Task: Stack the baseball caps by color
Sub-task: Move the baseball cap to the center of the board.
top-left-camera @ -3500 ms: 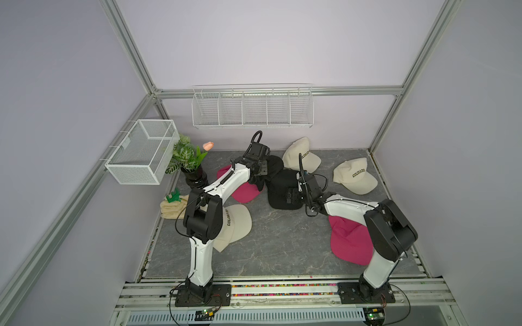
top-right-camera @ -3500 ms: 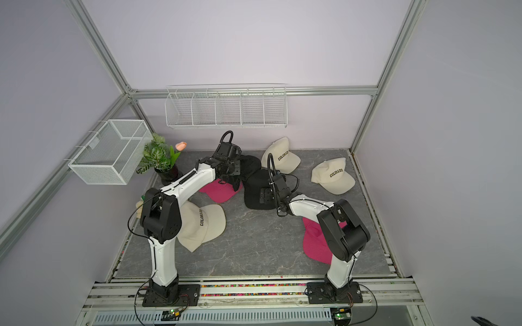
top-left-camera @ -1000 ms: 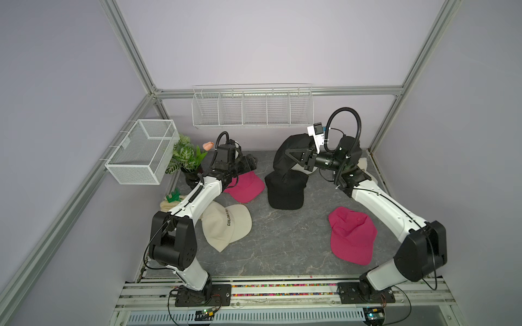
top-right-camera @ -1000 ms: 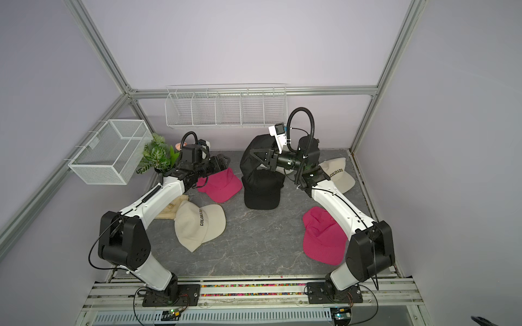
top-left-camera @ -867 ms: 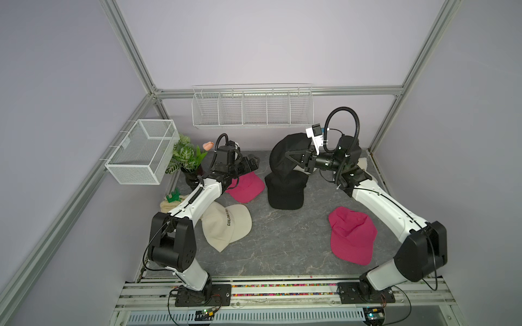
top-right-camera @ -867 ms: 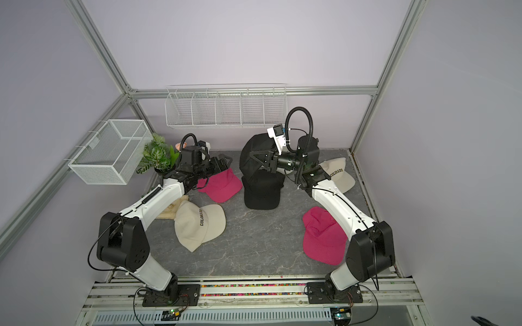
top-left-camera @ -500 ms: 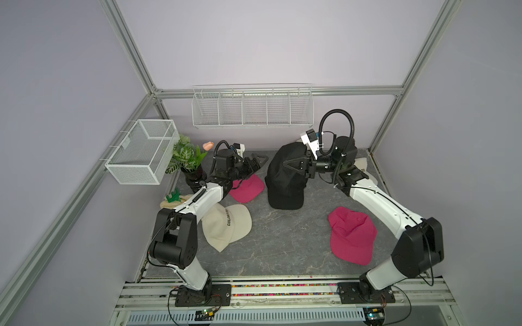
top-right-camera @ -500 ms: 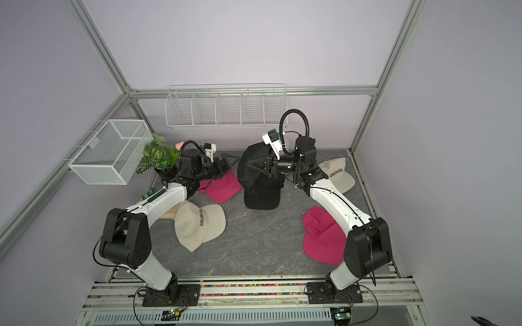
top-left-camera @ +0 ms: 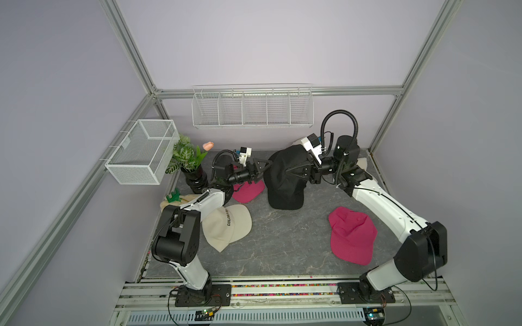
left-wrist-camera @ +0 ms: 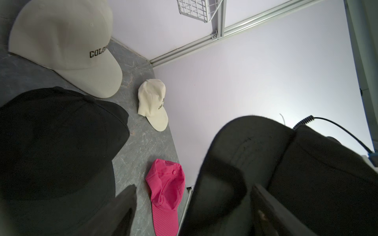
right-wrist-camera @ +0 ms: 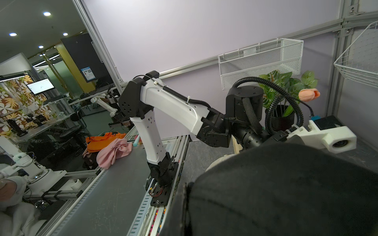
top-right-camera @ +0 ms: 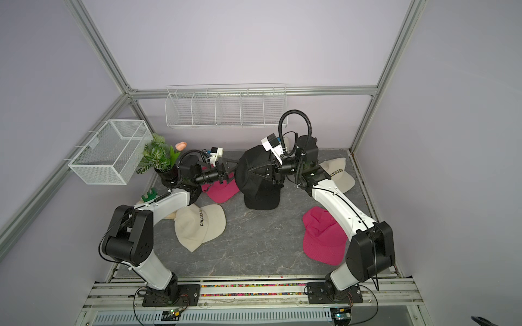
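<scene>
Top views: the right tool is closed on a raised black cap, held in the air over a second black cap that lies on the bench. The left tool, jaws spread, is at the raised cap's edge. One pink cap lies under the left arm and another beside the right arm. A cream cap lies front left and another behind the right arm. Left wrist view: the raised cap's brim sits between the wide-apart fingers; contact cannot be told. Right wrist view: the raised cap fills the foreground, hiding the right tool's fingers.
</scene>
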